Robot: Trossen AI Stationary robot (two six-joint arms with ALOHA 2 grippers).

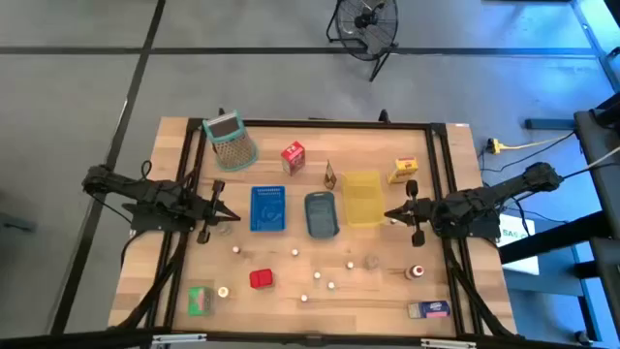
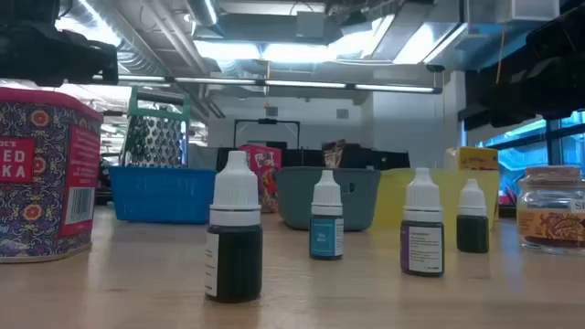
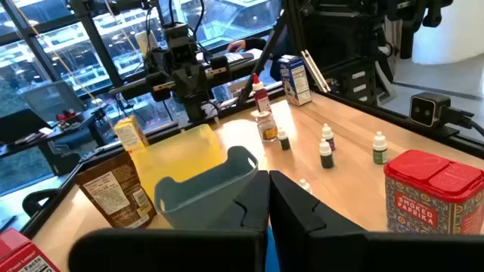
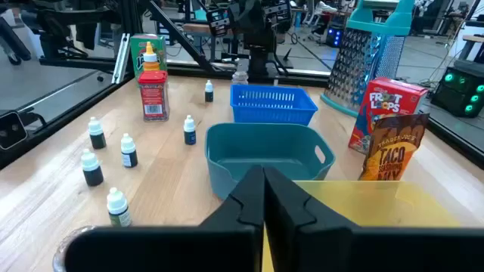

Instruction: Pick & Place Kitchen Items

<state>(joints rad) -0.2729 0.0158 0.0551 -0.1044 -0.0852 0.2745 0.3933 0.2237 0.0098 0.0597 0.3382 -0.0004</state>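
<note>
The kitchen items lie scattered on the wooden table: a red carton (image 1: 294,157), brown packet (image 1: 330,174), yellow carton (image 1: 404,171), red tin (image 1: 261,279), green carton (image 1: 200,300), blue carton (image 1: 427,310), small jar (image 1: 418,272) and several tiny white-capped bottles (image 2: 234,228). My left gripper (image 1: 231,215) hovers shut just left of the blue tray (image 1: 268,209). My right gripper (image 1: 389,214) hovers shut just right of the yellow tray (image 1: 362,199). In the wrist views the left gripper (image 3: 268,200) and the right gripper (image 4: 263,193) show closed fingers holding nothing.
A grey-blue tray (image 1: 321,214) sits between the blue and yellow ones. A green-rimmed mesh grater (image 1: 231,141) stands at the far left. Black frame rails (image 1: 441,174) border the table's sides and far edge. Bare wood shows at the near middle (image 1: 329,310).
</note>
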